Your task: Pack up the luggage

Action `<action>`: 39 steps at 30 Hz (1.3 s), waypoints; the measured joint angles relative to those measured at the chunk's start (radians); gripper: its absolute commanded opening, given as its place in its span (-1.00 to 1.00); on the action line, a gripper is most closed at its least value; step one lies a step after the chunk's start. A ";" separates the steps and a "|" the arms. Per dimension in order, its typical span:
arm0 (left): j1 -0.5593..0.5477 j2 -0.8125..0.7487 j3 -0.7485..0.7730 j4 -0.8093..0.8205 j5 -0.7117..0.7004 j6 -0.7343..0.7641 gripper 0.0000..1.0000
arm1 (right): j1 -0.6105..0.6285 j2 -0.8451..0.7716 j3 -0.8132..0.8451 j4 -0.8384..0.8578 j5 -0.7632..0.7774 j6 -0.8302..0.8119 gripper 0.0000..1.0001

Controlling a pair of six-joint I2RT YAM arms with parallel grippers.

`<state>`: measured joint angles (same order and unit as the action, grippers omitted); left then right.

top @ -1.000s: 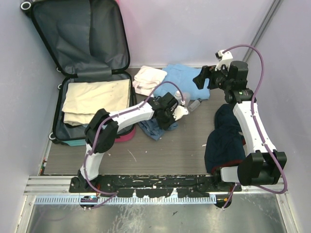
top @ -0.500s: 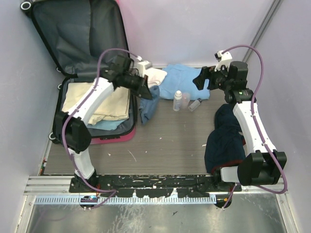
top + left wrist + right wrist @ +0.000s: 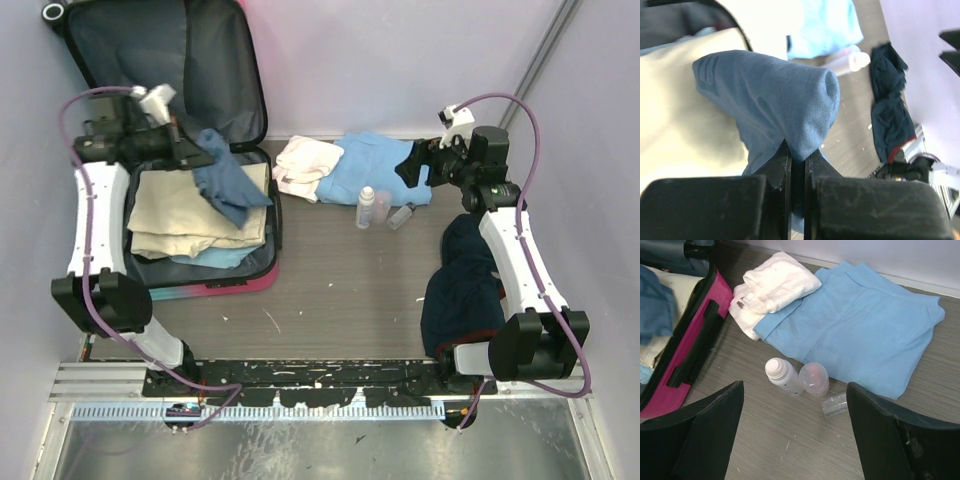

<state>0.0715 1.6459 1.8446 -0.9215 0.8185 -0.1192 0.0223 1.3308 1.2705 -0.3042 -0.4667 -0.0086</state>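
Nearest the arm bases, on the right side of the grey wood-grain table [image 3: 340,290], lies a crumpled dark navy cloth heap [image 3: 450,297], partly under the right arm's white link.

Farther out, about mid-table, stand two small clear plastic bottles [image 3: 782,375], one white-capped, touching each other, with a third small clear bottle [image 3: 835,402] on its side just beside them. The right gripper [image 3: 413,163] hangs above this spot, its jaws spread wide with nothing between them.

To the left at the same depth is the luggage [image 3: 225,285], a small hard-shell suitcase with a pink outer shell. It lies open in the far left corner, base flat on the table and dark grey lined lid propped upright against the back wall. Inside the base sits a folded cream cloth [image 3: 185,210] over a light blue layer [image 3: 215,257].

The left gripper [image 3: 796,150] is above the base, jaws pinched tight on a fold of a slate-blue cloth garment [image 3: 775,100], which hangs down over the cream cloth (whether its lower end rests there I cannot tell).

Farthest back, by the wall, a folded sky-blue garment [image 3: 865,330] lies flat, with a rolled white towel [image 3: 772,285] overlapping its left edge.
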 measured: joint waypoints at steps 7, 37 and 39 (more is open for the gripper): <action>0.286 -0.111 0.001 -0.142 -0.073 0.080 -1.00 | 0.000 0.035 0.014 0.001 -0.021 0.003 0.72; 0.034 -0.270 -0.511 -0.142 -0.792 0.423 -1.00 | 0.000 0.050 0.017 -0.030 -0.053 -0.023 0.71; 0.025 -0.243 -0.531 -0.119 -0.774 0.377 -1.00 | 0.000 0.050 0.017 -0.036 -0.053 -0.029 0.71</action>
<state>0.0967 1.4025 1.3136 -1.0401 0.0441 0.2581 0.0223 1.3808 1.2873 -0.3401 -0.5194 -0.0376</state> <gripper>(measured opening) 0.048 0.856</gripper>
